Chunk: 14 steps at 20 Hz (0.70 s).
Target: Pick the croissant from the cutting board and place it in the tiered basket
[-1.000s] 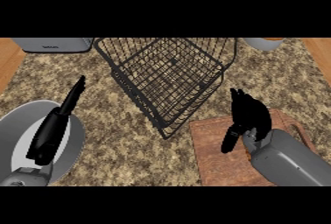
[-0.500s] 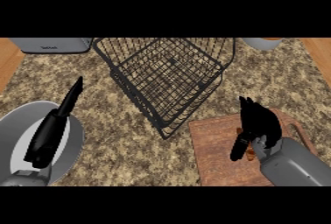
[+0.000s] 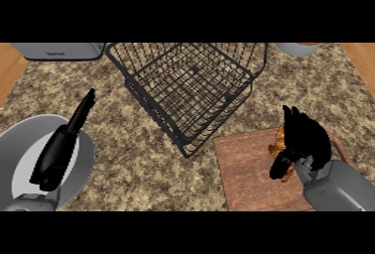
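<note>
A wire tiered basket (image 3: 189,89) fills the upper centre of the frame, with a wooden cutting board (image 3: 249,173) at lower right. There the robot's right hand (image 3: 302,141) covers the croissant (image 3: 279,139), fingers curled over it; only an orange sliver shows at the hand's left. The left hand (image 3: 62,146) rests open at lower left, over a grey plate (image 3: 22,149), much farther from the croissant.

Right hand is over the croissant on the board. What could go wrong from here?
1. The right hand covers most of the croissant, so the hold can't be confirmed; it may slip on lifting.
2. The basket has a raised wire rim near the board; a low carry could clip it.
3. The left hand rests open over the plate, clear of the path; low risk.
</note>
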### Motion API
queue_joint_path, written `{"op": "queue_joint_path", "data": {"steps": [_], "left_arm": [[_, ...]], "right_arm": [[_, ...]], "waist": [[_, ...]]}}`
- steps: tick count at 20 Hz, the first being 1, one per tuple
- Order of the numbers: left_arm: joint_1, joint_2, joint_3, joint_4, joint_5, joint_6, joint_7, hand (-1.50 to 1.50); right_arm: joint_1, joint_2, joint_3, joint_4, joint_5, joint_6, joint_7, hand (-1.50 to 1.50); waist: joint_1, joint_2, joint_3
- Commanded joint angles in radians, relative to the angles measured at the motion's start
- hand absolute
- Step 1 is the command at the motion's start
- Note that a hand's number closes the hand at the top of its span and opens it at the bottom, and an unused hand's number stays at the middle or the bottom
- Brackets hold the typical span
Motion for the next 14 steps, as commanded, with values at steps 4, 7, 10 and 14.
{"op": "queue_joint_path", "data": {"steps": [4,7,10,14], "left_arm": [[0.011,0.036,0.037,-0.055,0.024,-0.054,0.035,0.0],[-0.02,-0.055,-0.032,-0.007,-0.049,0.009,0.037,0.0],[0.001,-0.02,0.014,-0.042,-0.017,-0.03,0.02,0.0],[0.017,-0.038,0.006,-0.079,-0.039,-0.025,0.055,0.0]], "right_arm": [[0.042,0.029,-0.054,0.0,0.025,0.07,0.159,-1.5],[0.082,0.05,-0.07,0.038,0.064,0.033,0.101,-1.5],[0.15,0.093,-0.068,0.045,0.144,-0.033,0.064,-1.5],[0.132,0.122,-0.124,0.102,0.178,-0.013,0.027,-1.5]], "waist": [[0.007,0.0,0.001],[0.001,0.003,0.001],[0.002,0.002,0.001],[0.008,0.002,0.001]]}}
